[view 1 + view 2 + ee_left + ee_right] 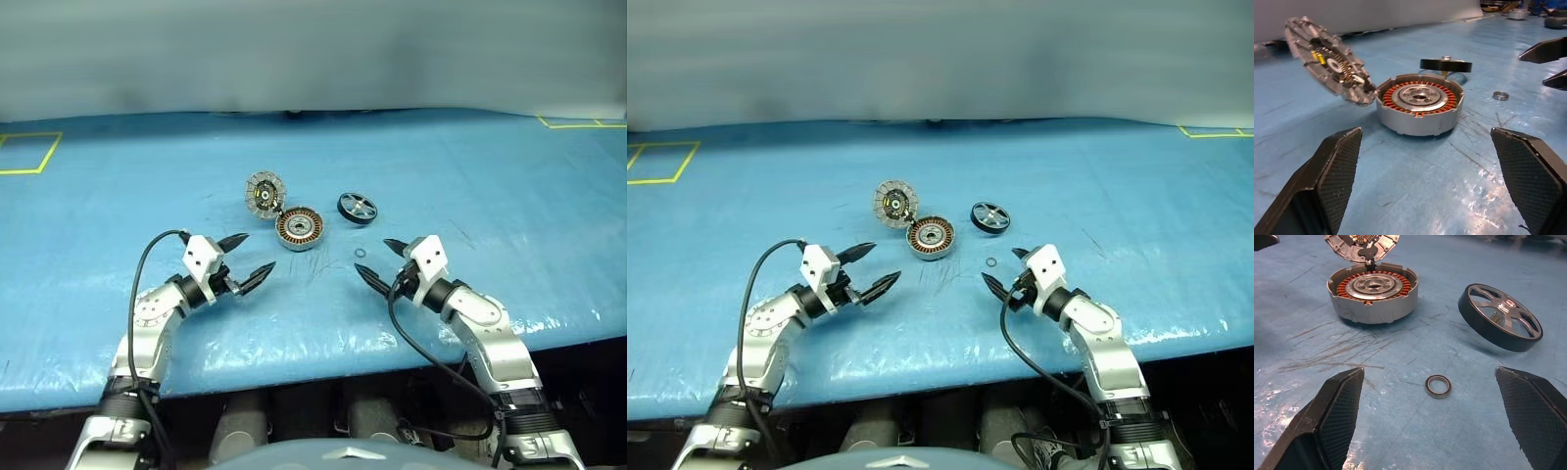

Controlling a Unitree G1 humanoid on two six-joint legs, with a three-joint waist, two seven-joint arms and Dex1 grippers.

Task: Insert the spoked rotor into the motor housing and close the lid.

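I had both arms low over the near edge of the blue table (88, 323), nothing picked up. The left gripper (243, 257) had its black fingers spread wide and empty, aimed toward the motor housing (299, 229); the right gripper (383, 261) was just as wide and empty, angled in from the other side.

The housing sat about mid-table, well in from every edge, with its copper windings showing. The lid (264, 194) leaned up against the housing's far-left rim, ribbed face showing, seemingly joined to it there. The spoked rotor (358, 207) lay to the right of the housing, apart from it and tipped rather than flat.

My worries were these. A small metal ring (360, 257) lay between the right gripper and the rotor, so a low reach could have swept it away or pinched it by mistake. The tilted rotor looked likely to skid or flip if one finger met its rim first. A nudge from the left gripper might have knocked the propped lid down over the empty housing.
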